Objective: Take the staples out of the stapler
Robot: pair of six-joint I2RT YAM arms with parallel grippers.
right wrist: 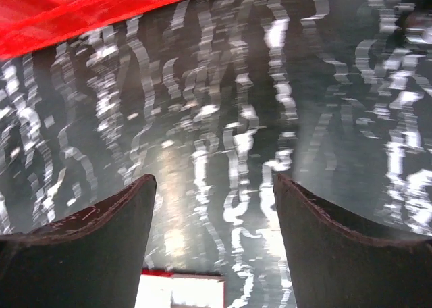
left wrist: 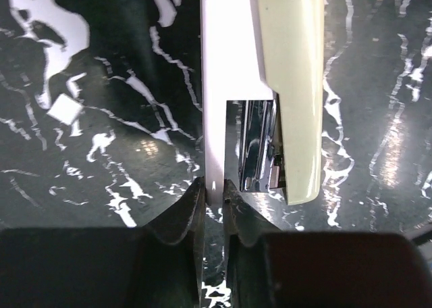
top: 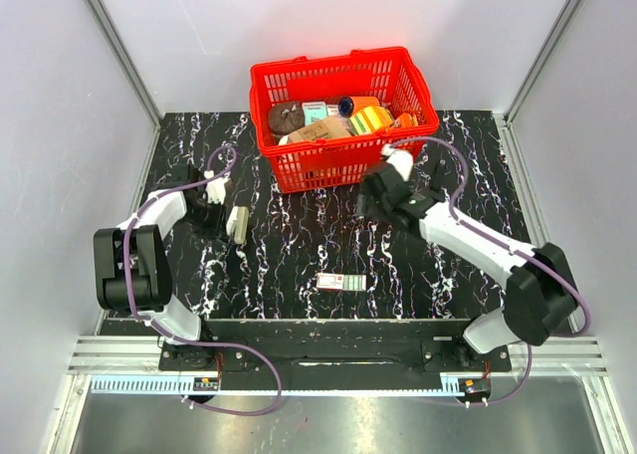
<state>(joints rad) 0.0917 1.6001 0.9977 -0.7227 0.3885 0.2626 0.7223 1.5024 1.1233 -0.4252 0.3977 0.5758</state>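
Note:
The stapler (top: 237, 221) has a cream top (left wrist: 293, 85), a white base plate (left wrist: 214, 85) and a chrome magazine (left wrist: 260, 146). It sits at the table's left, its top swung away from the base. My left gripper (top: 219, 217) (left wrist: 214, 186) is shut on the end of that thin base plate. No staples can be made out in any view. My right gripper (top: 370, 197) (right wrist: 214, 186) hangs open over bare table just in front of the red basket, with nothing between its fingers (right wrist: 101, 240). The right wrist view is blurred.
The red basket (top: 343, 165) (right wrist: 81, 11), full of assorted items, stands at the back centre. A small red-and-white labelled box (top: 341, 282) (right wrist: 179, 291) lies on the black marbled table (top: 299, 245) near the front middle. Grey walls close in both sides.

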